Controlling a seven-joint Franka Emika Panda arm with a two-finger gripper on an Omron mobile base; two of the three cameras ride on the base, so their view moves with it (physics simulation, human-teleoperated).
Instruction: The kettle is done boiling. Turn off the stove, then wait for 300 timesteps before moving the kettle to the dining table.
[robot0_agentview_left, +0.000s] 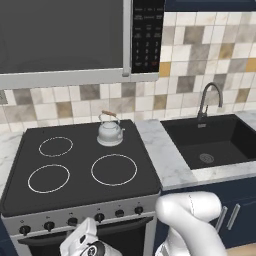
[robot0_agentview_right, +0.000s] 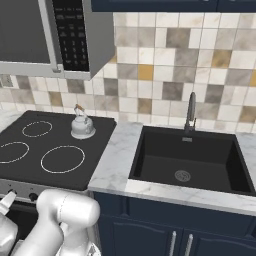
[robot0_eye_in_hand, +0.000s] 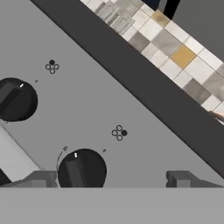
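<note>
The pincer (robot0_eye_in_hand: 113, 178) is hovering just before the stove's (robot0_agentview_left: 80, 172) steel front panel, its fingertips (robot0_eye_in_hand: 41, 178) standing wide apart with nothing between them; a black knob (robot0_eye_in_hand: 82, 170) is lying just inside the left tip, a second knob (robot0_eye_in_hand: 15, 99) sitting further along the row. The step in hand appears to be switching the burner off; doing it well would mean centring the tips on the nearer knob's ridge, closing squarely, then rotating without slipping. The kettle (robot0_agentview_left: 110, 131) is resting on the rear right burner, upright, well apart from the pincer. The tabletop (robot0_agentview_right: 117, 162) is white veined marble, carrying a black sink (robot0_agentview_right: 192, 160) with a faucet (robot0_agentview_right: 190, 114); mixed beige tiles are backing the wall; a microwave (robot0_agentview_left: 75, 40) is hanging above.
</note>
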